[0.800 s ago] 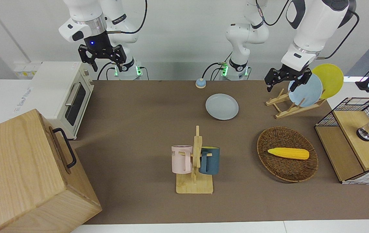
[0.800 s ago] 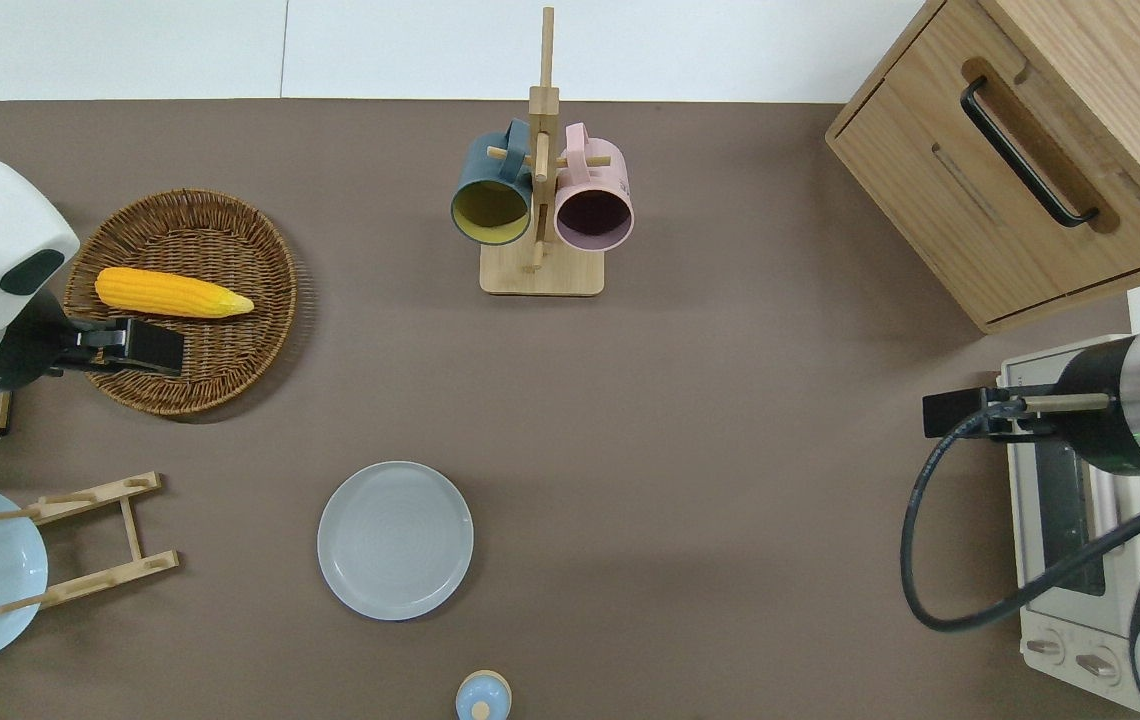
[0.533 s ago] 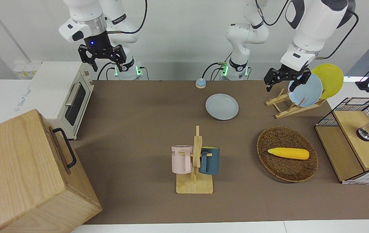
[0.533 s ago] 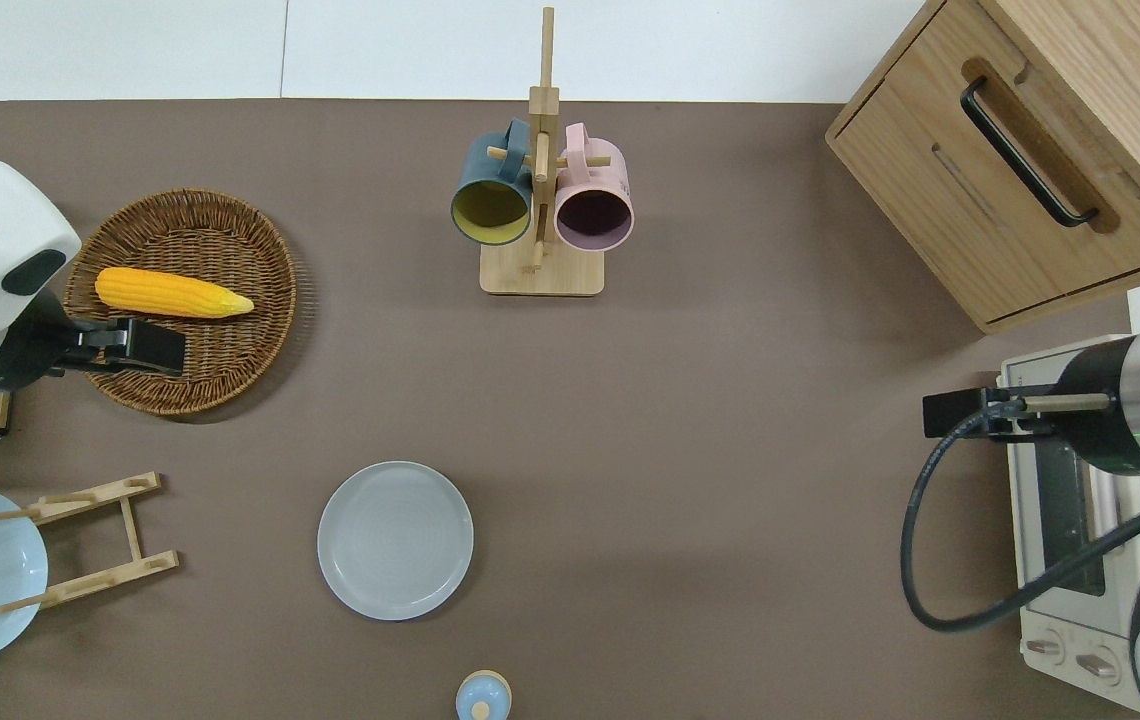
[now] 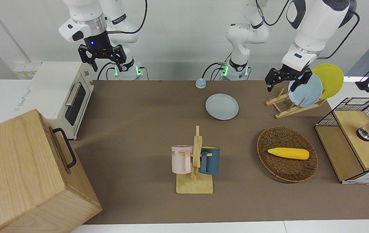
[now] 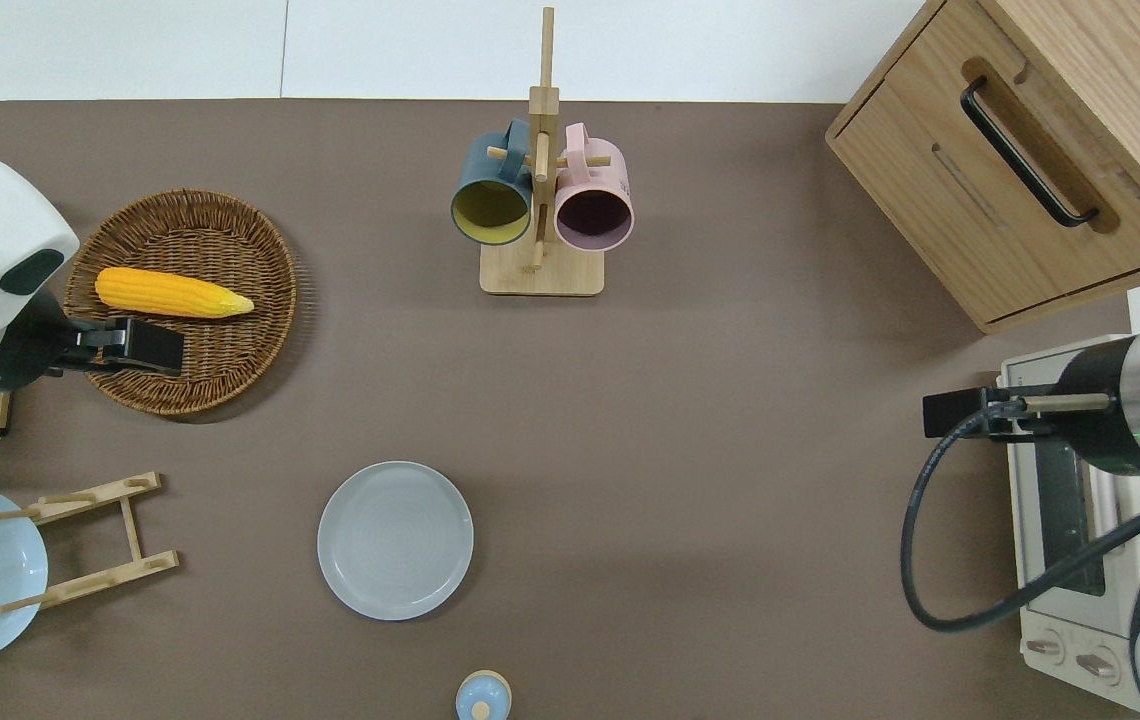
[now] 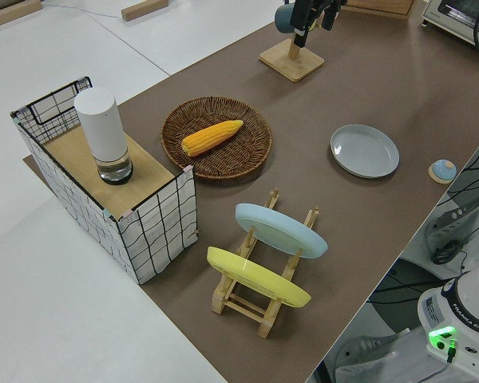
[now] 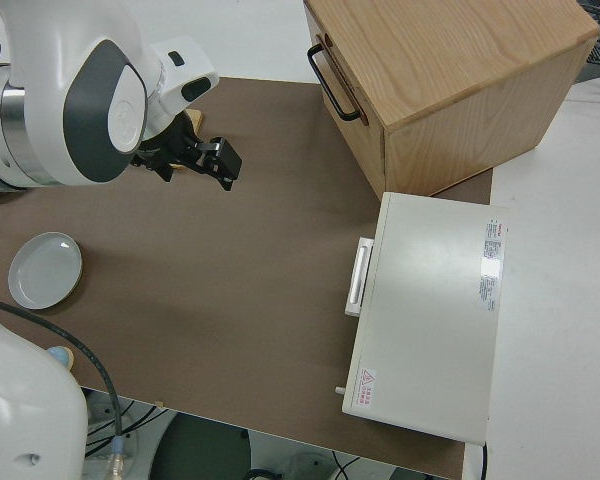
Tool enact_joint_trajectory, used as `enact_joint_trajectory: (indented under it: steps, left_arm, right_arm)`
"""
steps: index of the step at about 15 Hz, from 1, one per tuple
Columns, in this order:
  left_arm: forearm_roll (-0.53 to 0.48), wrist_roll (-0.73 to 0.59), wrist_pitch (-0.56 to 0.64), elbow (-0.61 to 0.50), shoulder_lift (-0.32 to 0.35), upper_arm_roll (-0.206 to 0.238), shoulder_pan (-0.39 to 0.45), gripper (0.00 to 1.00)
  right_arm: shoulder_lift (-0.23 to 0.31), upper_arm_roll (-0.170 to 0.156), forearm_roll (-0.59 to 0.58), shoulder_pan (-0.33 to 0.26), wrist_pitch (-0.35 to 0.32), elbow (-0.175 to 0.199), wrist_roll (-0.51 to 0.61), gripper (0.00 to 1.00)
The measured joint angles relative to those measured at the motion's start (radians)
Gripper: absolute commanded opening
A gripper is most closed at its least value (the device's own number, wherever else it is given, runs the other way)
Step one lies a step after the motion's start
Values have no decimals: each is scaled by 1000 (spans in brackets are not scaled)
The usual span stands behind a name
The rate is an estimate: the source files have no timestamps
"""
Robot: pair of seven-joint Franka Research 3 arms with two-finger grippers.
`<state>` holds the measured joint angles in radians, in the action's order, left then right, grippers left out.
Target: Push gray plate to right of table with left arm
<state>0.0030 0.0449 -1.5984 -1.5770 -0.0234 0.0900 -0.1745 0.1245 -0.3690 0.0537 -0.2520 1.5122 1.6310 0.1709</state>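
The gray plate (image 5: 221,106) lies flat on the brown table (image 5: 139,113), near the robots' edge; it also shows in the overhead view (image 6: 395,540) and the left side view (image 7: 365,150). My left gripper (image 5: 284,81) is open and empty, up in the air over the rim of the wicker basket (image 6: 180,300), as the overhead view (image 6: 130,345) shows. It is well apart from the plate, toward the left arm's end. My right gripper (image 5: 102,61) is open and parked.
A corn cob (image 6: 170,293) lies in the basket. A wooden dish rack (image 5: 289,105) holds a sky-blue plate (image 5: 306,90) and a yellow plate (image 5: 328,79). A mug rack (image 6: 540,200), wooden cabinet (image 6: 1020,160), toaster oven (image 5: 61,94), wire crate (image 5: 356,136) and small blue knob (image 6: 482,697) are also there.
The left arm has shifted only very slightly. The gray plate and the right arm have not moved.
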Motion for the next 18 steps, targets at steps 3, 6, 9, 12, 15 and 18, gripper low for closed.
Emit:
enact_joint_trajectory:
  steps: [3,6,9,12,15,18]
  left_arm:
    - [0,0,0,0,0,3,1,993]
    - [0,0,0,0,0,4,23,993]
    - [0,0,0,0,1,5,54,993]
    - [0,-1,0,-3,8,6,79,993]
    - [0,-1,-1,-26,18,7,85,993]
    - [0,-12,-19,-95,24,29,88,991]
  right_arm:
    - [0,0,0,0,0,0,0,996]
    - [0,0,0,0,0,0,0,996]
    - [0,0,0,0,0,0,0,996]
    - [0,0,0,0,0,0,0,996]
    - [0,0,0,0,0,0,0,996]
    - [0,0,0,0,0,0,0,996]
